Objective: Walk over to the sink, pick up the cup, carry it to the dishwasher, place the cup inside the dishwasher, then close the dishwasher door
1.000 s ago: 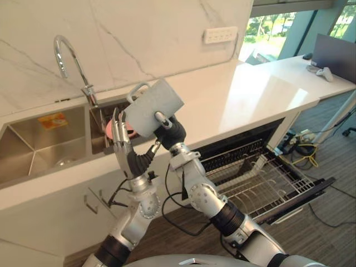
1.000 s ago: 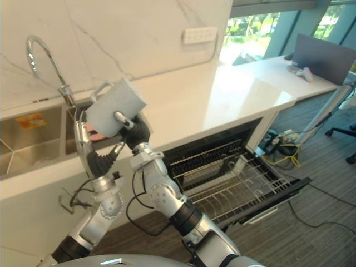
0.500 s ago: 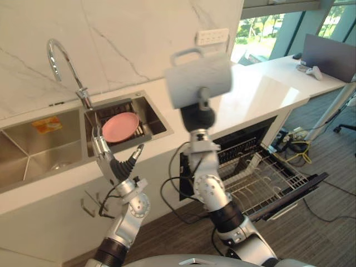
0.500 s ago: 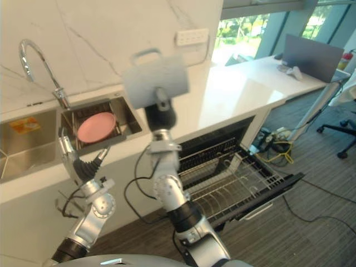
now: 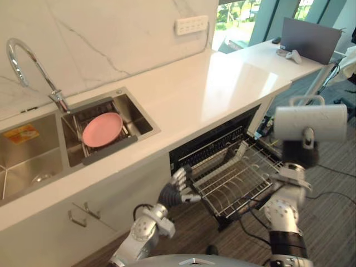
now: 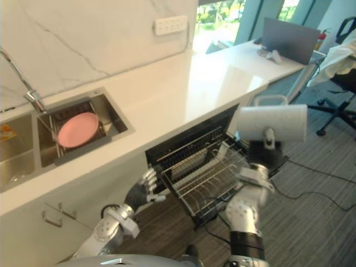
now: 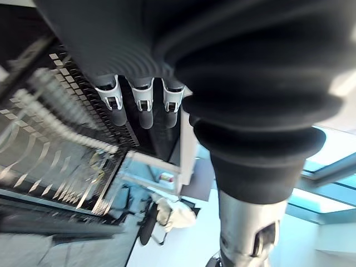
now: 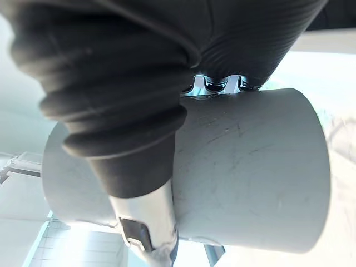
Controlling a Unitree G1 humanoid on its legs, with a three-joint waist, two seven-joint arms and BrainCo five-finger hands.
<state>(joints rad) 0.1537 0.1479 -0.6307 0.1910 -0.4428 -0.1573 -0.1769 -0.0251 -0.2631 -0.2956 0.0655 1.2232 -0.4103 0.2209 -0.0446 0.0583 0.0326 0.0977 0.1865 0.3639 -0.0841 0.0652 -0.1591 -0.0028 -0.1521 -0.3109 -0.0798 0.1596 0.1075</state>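
Grey speckled cylindrical cup point(image 5: 310, 122), gripped sideways by right hand point(image 5: 299, 156), hung at 3 o'clock of silver wire dishwasher rack point(image 5: 233, 178): apparently the carrying step. The next move probably required lowering it in. Left hand point(image 5: 177, 192) was relaxed, empty.

A white marble wall point(image 5: 111, 39) with thin grey veins is rising behind the long white counter point(image 5: 222, 83), and a pale outlet strip point(image 5: 192, 24) is sitting on it near the far right corner. Daylight is coming in through tall windows point(image 5: 233, 11) with green trees beyond and is glaring off the counter's right end. Past that end a white desk point(image 5: 261, 53) is carrying a dark monitor point(image 5: 311, 39) and a light controller point(image 5: 293, 55). Below the counter's front edge, pale cabinet fronts point(image 5: 50, 222) are showing small metal handles point(image 5: 89, 210). Grey-brown wood-look planks are covering the floor, and a black office chair point(image 6: 334, 105) is standing on it at the far right with a white cloth point(image 6: 339, 58) draped over it.
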